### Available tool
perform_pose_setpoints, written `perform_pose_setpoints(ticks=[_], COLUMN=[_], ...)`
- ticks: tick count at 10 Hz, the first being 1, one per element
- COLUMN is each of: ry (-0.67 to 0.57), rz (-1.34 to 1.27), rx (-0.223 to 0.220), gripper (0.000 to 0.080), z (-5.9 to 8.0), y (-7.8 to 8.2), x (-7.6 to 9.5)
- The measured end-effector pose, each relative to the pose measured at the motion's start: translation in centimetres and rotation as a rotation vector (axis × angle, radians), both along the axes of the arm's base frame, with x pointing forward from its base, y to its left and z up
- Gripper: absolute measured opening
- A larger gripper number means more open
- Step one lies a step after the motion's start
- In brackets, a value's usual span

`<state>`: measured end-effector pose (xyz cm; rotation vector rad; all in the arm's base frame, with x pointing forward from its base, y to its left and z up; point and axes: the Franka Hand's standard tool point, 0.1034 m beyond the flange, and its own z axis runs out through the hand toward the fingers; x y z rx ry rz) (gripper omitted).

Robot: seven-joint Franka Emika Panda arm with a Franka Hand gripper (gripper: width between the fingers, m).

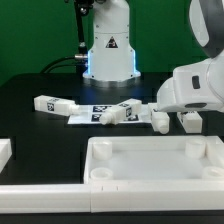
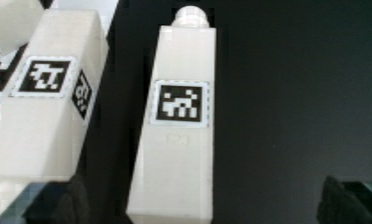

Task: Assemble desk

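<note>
The tabletop [image 1: 150, 172] lies nearest; behind it, the left leg [image 1: 55, 104] lies beside the marker board [image 1: 80, 118], the middle leg [image 1: 113, 113] on it.

No words, brand names or numbers can be read in either view. On the robot base [image 1: 110, 60] a small dark triangular sign [image 1: 110, 45] is seen (its symbol is too small to be made out). In the wrist view one square black-and-white tag [image 2: 179, 103] is carried on the face of the middle leg [image 2: 179, 160], and two similar tags are shown on the neighbouring leg [image 2: 37, 125]. In the exterior view, further such patterns are printed on the marker board [image 1: 78, 117].
</note>
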<state>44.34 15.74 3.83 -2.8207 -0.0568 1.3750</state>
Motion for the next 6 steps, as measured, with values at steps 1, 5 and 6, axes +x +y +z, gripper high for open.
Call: perform_pose_setpoints(ticks=[1,5,6], ry=[-0.003,0.036,0.033], rz=[0.001,-0.023,-0.025], rx=[0.001,-0.049,-0.048], gripper=[0.0649,0.0649,0.0649], z=[0.0,-2.2,-2.1], y=[0.1,0.1,0.1], x=[0.0,-2.7,-2.5])
